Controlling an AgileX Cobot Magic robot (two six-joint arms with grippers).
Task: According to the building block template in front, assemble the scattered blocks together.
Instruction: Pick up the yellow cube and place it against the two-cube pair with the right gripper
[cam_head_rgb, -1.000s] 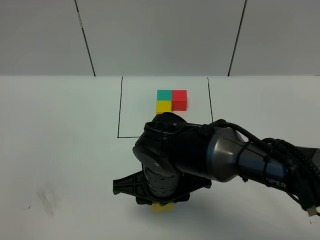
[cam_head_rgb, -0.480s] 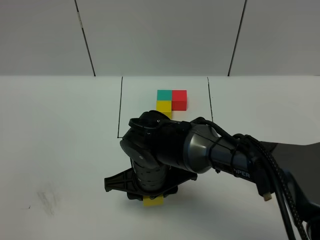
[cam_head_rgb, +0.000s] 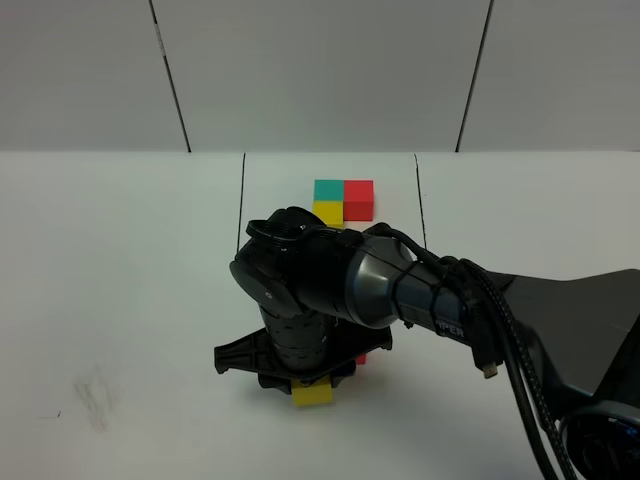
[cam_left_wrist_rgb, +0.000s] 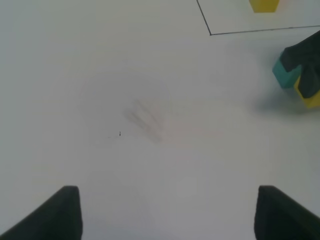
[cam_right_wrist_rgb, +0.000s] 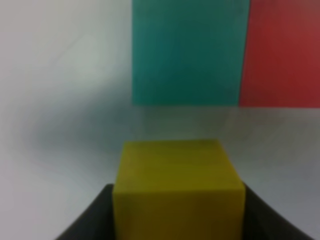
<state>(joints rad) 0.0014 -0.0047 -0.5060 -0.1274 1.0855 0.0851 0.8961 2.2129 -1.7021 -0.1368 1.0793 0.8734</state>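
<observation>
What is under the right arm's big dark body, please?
The loose yellow cube, held in the right gripper, pokes out. A red sliver shows beside it. The teal cube is covered from above.

Yellow cube (cam_right_wrist_rgb: 178, 187), teal (cam_right_wrist_rgb: 190, 52), red (cam_right_wrist_rgb: 284, 52) cubes

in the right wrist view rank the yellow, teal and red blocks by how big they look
1. Teal block, largest visible area.
2. Yellow block, close to teal in area; it sits nearest the camera, in the right gripper, so looks enlarged.
3. Red block, smallest, but cut off by the frame edge, so unsure.
</observation>
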